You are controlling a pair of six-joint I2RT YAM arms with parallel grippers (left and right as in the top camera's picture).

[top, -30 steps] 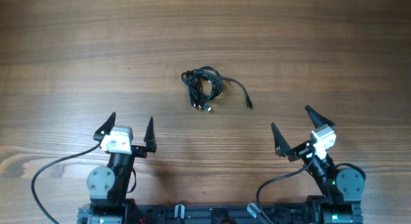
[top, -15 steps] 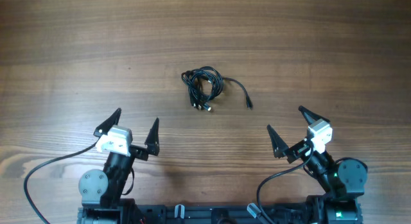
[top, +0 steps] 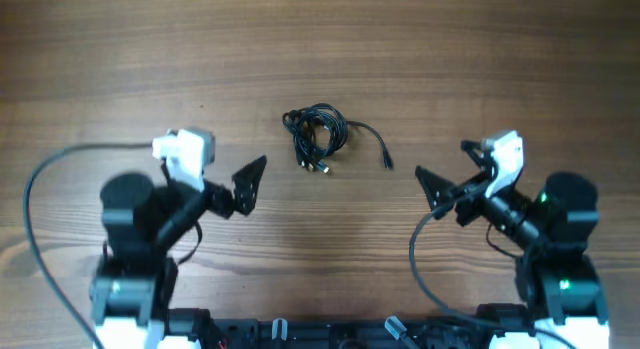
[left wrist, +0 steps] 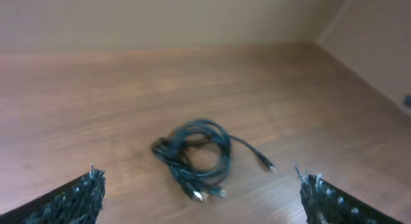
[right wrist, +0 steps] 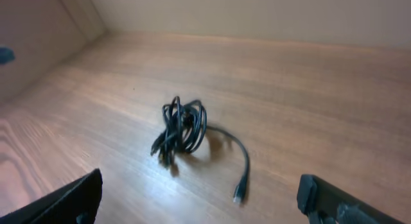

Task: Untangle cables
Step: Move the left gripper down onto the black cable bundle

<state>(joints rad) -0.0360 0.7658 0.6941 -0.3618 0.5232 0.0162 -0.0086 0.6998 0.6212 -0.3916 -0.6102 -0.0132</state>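
Observation:
The cables (top: 316, 137) are a small knotted bundle of thin black cords lying on the wooden table, with one loose end curving right to a plug (top: 388, 164). My left gripper (top: 215, 171) is open and empty, to the left of the bundle and short of it. My right gripper (top: 450, 167) is open and empty, to the right of the loose plug. The left wrist view shows the bundle (left wrist: 196, 153) just ahead between the open fingers of the left gripper (left wrist: 200, 185). The right wrist view shows the bundle (right wrist: 183, 128) and the plug (right wrist: 239, 195) ahead of the right gripper (right wrist: 200, 185).
The wooden table (top: 500, 49) stretches all round the bundle. The thicker black arm wires loop at the near left (top: 35, 189) and near right (top: 415, 259). The arm bases stand along the near edge.
Both arms have risen and moved forward toward the bundle, the left from the near left and the right from the near right. Both grippers stay open. The cables have not moved.

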